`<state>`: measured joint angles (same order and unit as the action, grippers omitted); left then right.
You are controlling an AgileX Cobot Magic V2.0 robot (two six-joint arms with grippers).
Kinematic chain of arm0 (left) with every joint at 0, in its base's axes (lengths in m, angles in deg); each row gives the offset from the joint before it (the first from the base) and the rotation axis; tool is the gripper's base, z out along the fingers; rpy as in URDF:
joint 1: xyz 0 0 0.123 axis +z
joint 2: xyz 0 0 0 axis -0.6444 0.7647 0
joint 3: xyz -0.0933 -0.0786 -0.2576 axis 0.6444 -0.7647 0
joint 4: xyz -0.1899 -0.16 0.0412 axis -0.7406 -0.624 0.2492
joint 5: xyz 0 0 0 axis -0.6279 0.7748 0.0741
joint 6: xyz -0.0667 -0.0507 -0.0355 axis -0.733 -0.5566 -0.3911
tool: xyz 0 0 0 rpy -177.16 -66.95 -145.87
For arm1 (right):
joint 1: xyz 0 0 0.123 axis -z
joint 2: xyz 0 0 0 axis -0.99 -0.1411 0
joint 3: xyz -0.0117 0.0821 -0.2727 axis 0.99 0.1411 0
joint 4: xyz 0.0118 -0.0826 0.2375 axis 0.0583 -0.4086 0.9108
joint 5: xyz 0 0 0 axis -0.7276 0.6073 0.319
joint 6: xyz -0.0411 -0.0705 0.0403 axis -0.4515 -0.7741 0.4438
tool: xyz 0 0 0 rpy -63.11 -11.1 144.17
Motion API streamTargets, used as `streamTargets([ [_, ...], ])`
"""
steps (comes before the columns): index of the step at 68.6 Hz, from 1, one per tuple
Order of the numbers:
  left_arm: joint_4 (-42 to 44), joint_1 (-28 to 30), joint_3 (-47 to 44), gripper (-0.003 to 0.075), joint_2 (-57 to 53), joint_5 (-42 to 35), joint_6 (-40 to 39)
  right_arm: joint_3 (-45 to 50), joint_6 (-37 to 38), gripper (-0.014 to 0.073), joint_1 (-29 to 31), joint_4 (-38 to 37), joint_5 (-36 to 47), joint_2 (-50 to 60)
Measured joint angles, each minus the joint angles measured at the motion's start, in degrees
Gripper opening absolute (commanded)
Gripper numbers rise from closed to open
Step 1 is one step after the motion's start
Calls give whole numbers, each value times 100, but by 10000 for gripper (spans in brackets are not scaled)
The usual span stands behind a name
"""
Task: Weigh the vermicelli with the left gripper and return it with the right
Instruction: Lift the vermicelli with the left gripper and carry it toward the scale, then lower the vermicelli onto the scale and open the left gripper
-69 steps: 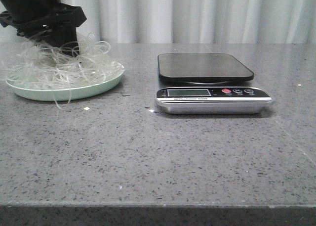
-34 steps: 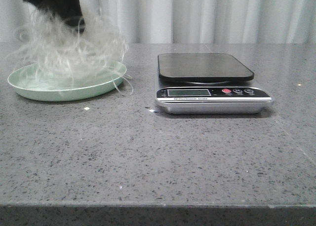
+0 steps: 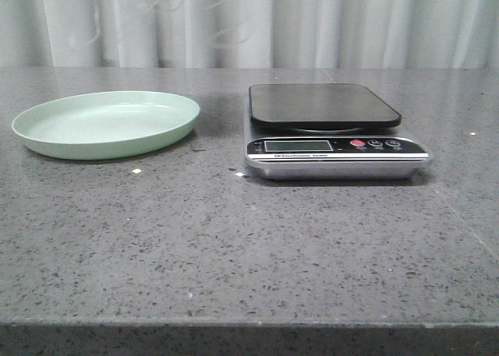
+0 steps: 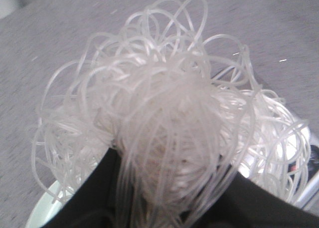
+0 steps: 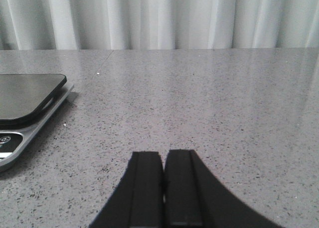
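Observation:
The vermicelli (image 4: 164,103), a fluffy bunch of whitish looping strands, hangs between the black fingers (image 4: 94,193) of my left gripper (image 4: 172,163), which is shut on it. In the front view the left gripper is out of frame; only faint blurred strands (image 3: 191,1) show at the top edge. The pale green plate (image 3: 105,126) stands bare at the left; its rim also shows under the bunch in the left wrist view (image 4: 42,215). The scale (image 3: 323,107) stands mid-table, its black platform bare. My right gripper (image 5: 163,155) is shut and empty, low over the table right of the scale (image 5: 25,96).
Grey speckled stone table (image 3: 234,239) with a white curtain behind it. A small white crumb lies in front of the plate. The scale's display and buttons (image 3: 359,144) face the front edge.
My left gripper has lifted the vermicelli off the plate and up out of the front view. The plate is now bare. The scale has not moved.

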<state>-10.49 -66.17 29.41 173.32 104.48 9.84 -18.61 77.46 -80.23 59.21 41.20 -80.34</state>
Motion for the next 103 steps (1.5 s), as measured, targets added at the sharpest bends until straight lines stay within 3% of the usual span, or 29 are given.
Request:
streamTargets([
  [17,-55,-752,25,144,137,-347,0,0,0,151,0,0,0,0],
  [33,-65,-1103,36,144,674,-551,0,0,0,151,0,0,0,0],
  [59,-44,-1231,36,144,1570,-616,0,0,0,151,0,0,0,0],
  [80,8,-1231,36,146,1680,-705,0,0,0,151,0,0,0,0],
  [92,47,-1231,36,200,1689,-705,0,0,0,151,0,0,0,0],
  [103,63,-1231,36,352,1689,-705,0,0,0,151,0,0,0,0],
])
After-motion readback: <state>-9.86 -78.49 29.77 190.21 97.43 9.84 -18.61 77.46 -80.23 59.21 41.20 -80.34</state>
